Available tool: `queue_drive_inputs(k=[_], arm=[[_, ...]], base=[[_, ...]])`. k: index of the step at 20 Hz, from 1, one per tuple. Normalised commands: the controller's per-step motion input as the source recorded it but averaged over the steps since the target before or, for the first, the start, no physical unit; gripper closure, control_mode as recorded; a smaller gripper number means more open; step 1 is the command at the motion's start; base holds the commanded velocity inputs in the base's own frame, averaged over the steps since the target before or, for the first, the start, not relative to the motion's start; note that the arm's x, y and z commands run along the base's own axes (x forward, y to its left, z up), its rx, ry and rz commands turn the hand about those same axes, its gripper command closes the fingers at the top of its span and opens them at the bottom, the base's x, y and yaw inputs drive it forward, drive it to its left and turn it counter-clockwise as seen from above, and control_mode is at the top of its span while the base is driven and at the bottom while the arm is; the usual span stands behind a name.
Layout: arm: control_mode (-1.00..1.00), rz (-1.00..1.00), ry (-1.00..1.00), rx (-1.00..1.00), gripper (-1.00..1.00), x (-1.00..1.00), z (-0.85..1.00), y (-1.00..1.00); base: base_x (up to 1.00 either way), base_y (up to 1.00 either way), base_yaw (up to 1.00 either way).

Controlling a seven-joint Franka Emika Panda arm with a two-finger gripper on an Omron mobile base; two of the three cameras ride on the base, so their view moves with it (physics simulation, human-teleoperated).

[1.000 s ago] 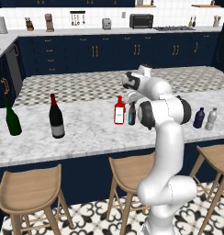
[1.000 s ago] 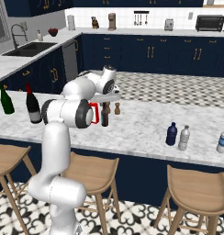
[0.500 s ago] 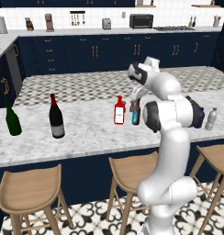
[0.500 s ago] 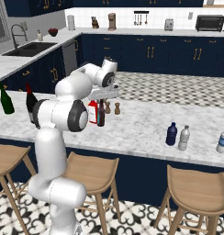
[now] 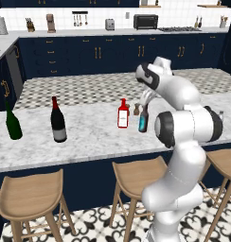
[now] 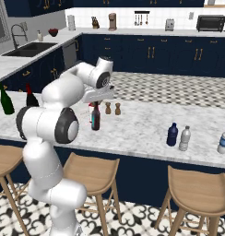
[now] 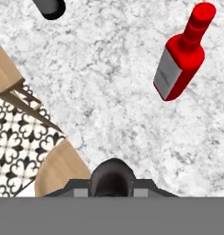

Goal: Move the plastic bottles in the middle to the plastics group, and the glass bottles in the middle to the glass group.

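My gripper is shut on the neck of the slim dark brown bottle with a teal label, which is upright at mid-counter. In the hand view its dark cap sits between the fingers of my gripper. The flat red bottle stands just left of it. The dark green wine bottle and the red-necked wine bottle stand at the counter's left. The dark blue bottle and the pale grey bottle stand together at the right.
Two small shakers stand behind the held bottle. Another clear bottle is at the counter's far right. Wooden stools line the marble counter's near edge.
The arm has swung and the brown bottle has shifted with the gripper toward the near side of the counter, away from the red bottle. The other bottles have not moved.
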Motion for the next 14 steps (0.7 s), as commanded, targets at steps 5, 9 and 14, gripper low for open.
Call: queue_drive_inputs(k=[5,9,14], arm=[[-1.00,0.03,-0.12,0.00,1.00,-0.44,0.08,0.26],[-1.00,0.00,-0.13,0.00,1.00,-0.35,0.00,0.57],[-1.00,0.00,-0.01,0.00,1.00,-0.14,0.03,0.92]], base=[[0.00,0.00,0.00],[0.00,0.00,0.00],[0.00,0.00,0.00]])
